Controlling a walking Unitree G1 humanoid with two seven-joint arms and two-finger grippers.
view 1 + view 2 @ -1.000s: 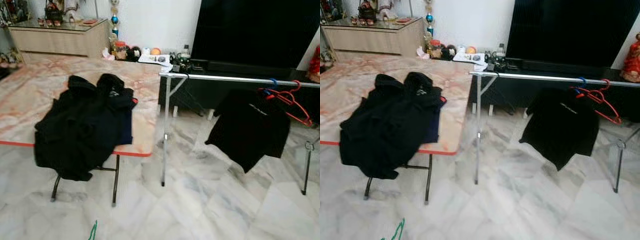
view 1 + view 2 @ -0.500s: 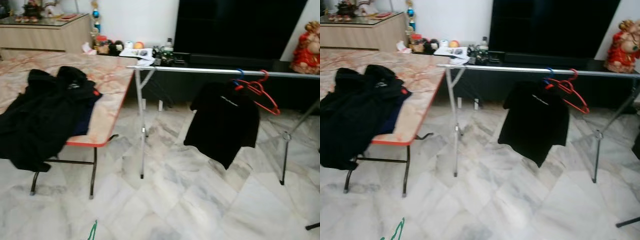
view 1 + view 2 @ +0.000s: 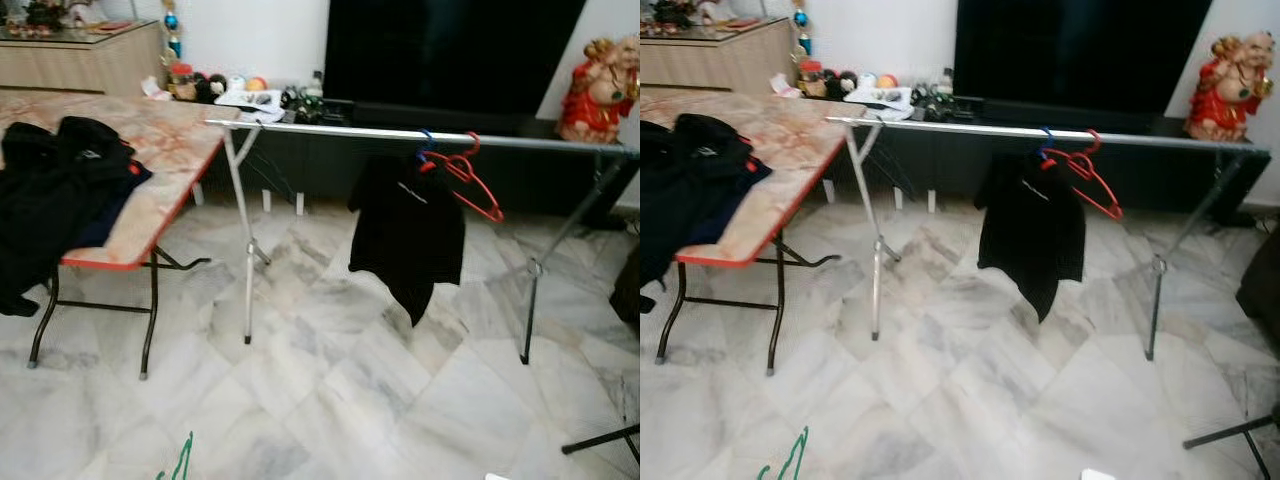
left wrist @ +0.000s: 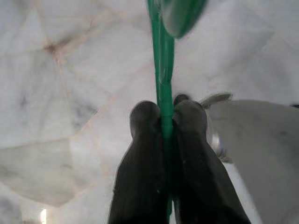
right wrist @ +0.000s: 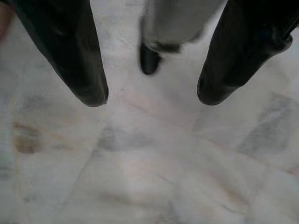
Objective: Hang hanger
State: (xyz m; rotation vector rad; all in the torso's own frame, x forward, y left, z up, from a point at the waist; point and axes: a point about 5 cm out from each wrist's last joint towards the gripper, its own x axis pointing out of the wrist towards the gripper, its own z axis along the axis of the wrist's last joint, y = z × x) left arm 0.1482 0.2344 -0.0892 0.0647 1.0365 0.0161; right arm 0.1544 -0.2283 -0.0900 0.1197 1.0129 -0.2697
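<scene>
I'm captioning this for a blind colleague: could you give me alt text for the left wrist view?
The left gripper has its two black fingers shut on a thin green hanger, which runs up between them. Behind it lies a pale marble floor, somewhat blurred.

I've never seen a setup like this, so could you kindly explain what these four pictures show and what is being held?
A walking humanoid robot took them. Two come from its head camera: a rail carrying a black shirt and red hanger, beside a table piled with dark clothes. The other two look along each wrist's black fingers toward the marble floor. The left gripper is shut on a green hanger; the right gripper hangs open, holding nothing.
</scene>
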